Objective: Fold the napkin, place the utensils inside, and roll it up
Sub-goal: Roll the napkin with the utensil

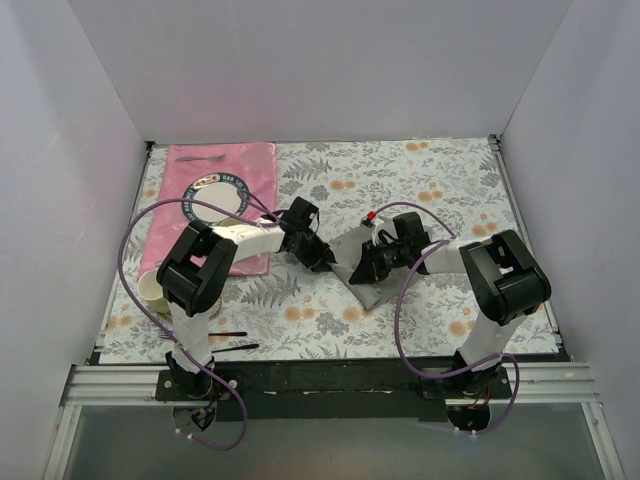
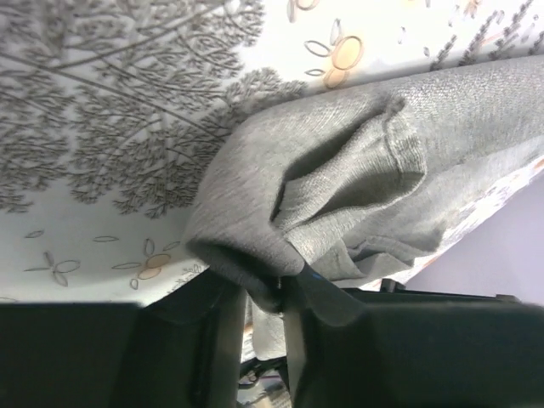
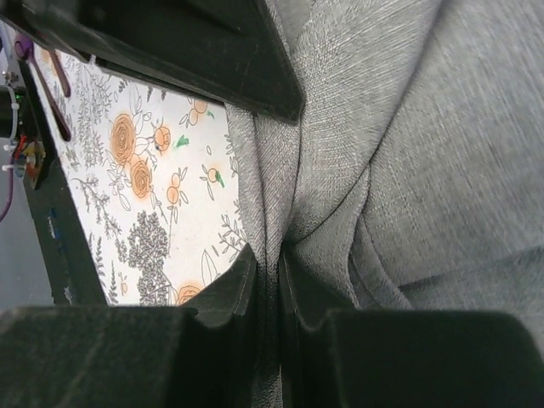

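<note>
The grey napkin point(image 1: 362, 272) lies bunched and creased in the middle of the table, between my two grippers. My left gripper point(image 1: 320, 256) is closing on a rolled fold at the napkin's left edge, which shows close up in the left wrist view point(image 2: 285, 285) with the napkin point(image 2: 357, 170) draped beyond. My right gripper point(image 1: 374, 262) is shut on a pinched fold of the napkin point(image 3: 399, 153), with the cloth squeezed between its tips point(image 3: 270, 265). A slim orange-tinted piece point(image 1: 230, 334) near the front left edge may be the wooden utensil; it is too small to tell.
A pink placemat point(image 1: 250, 165) with a white plate point(image 1: 213, 205) lies at the back left, with a fork point(image 1: 205, 158) near its far edge. A pale cup point(image 1: 150, 287) stands by the left arm. A thin black utensil point(image 1: 236, 347) lies at the front left.
</note>
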